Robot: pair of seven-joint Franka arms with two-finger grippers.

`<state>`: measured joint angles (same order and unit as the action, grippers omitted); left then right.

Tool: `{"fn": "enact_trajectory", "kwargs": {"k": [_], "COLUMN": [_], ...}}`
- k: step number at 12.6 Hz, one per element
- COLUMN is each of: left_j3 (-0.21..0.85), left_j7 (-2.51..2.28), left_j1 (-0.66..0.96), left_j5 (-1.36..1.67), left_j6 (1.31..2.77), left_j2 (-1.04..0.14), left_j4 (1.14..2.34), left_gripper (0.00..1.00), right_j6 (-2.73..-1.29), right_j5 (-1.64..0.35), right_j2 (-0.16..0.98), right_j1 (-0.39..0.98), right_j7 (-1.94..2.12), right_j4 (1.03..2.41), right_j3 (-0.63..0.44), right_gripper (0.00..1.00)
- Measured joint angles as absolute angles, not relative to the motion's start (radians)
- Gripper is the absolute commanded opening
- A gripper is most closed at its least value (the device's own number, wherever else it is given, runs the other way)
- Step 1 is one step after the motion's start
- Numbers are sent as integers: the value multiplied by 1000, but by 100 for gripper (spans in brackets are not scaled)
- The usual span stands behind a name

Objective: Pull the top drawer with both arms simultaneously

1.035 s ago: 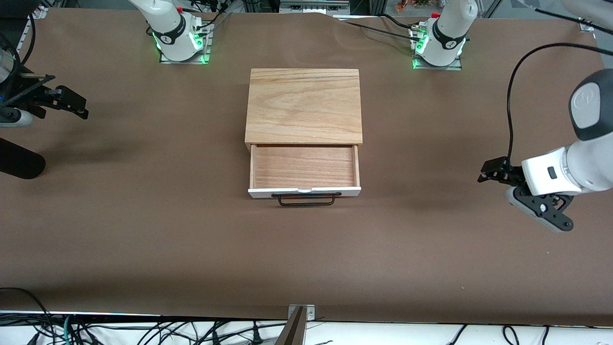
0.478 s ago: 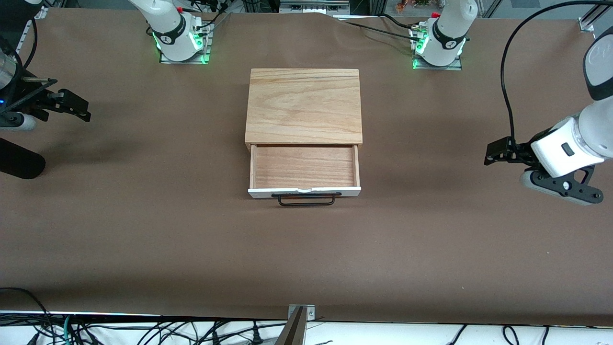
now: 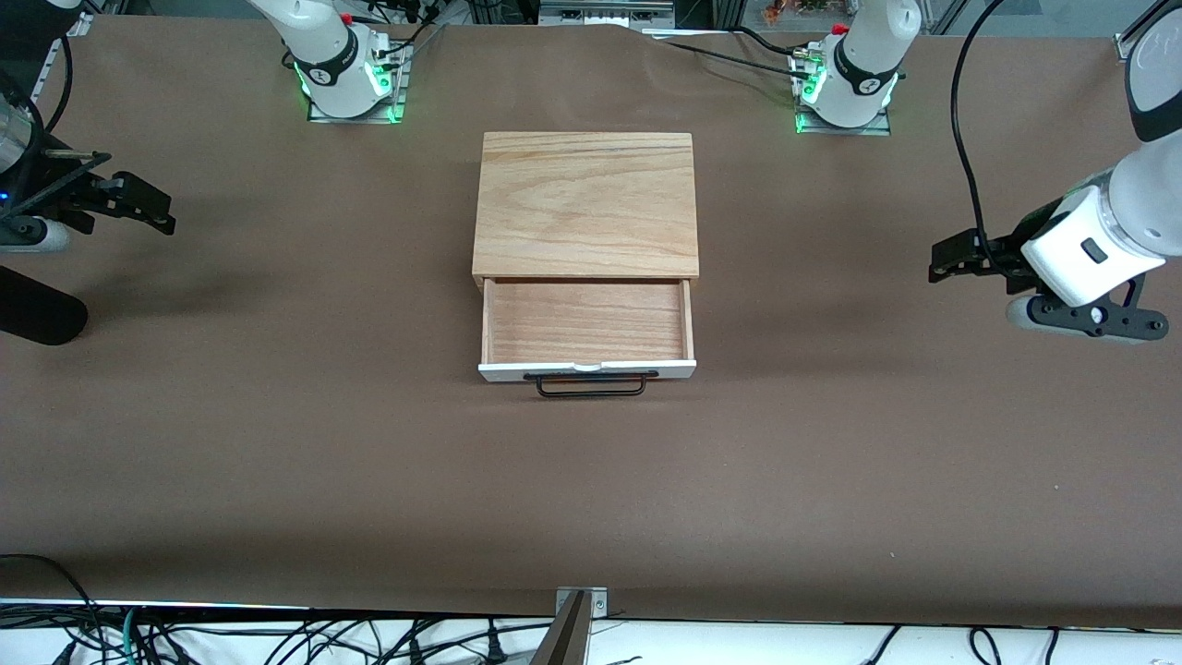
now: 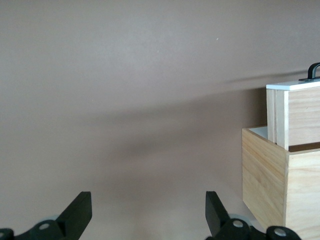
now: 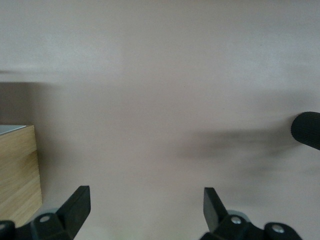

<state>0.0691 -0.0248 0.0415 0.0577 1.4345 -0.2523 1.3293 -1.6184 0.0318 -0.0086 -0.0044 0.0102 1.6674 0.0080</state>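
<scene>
The top drawer (image 3: 585,323) stands pulled out of the light oak cabinet (image 3: 585,203), its wood bottom bare and its white front and black wire handle (image 3: 591,385) toward the front camera. My left gripper (image 3: 951,259) is open and empty over the table at the left arm's end, well apart from the drawer. My right gripper (image 3: 138,208) is open and empty over the table at the right arm's end. In the left wrist view the open gripper (image 4: 147,215) faces the cabinet's side (image 4: 270,185), the drawer (image 4: 295,115) and the handle (image 4: 312,71). The right wrist view shows its open gripper (image 5: 145,207) and a cabinet corner (image 5: 17,170).
The brown table (image 3: 277,443) carries only the cabinet. A black cylinder (image 3: 37,316) pokes in at the right arm's end, also in the right wrist view (image 5: 306,130). The arm bases (image 3: 346,74) stand along the table's edge farthest from the front camera. Cables lie below the front edge.
My left gripper has moved away from the front camera, toward the bases' side, staying open. My right gripper has barely shifted. The drawer has not moved.
</scene>
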Motion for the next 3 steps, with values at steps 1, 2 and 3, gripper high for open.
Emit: {"fn": "enact_trajectory", "kwargs": {"k": [1,2,3], "left_j3": [69,69,69], "left_j7": [-36,-41,-47], "left_j1": [41,41,40], "left_j5": [58,58,58], "left_j6": [1435,1435,1435], "left_j2": [-242,-237,-234], "left_j4": [1347,1357,1364], "left_gripper": [100,100,100], "right_j6": [-1618,-1618,-1618], "right_j5": [32,31,31], "right_j2": [-9,-9,-9], "right_j1": [-4,-4,-4], "right_j7": [10,10,10], "right_j4": [1667,1667,1667], "right_j3": [8,9,9], "right_gripper": [100,100,100]}}
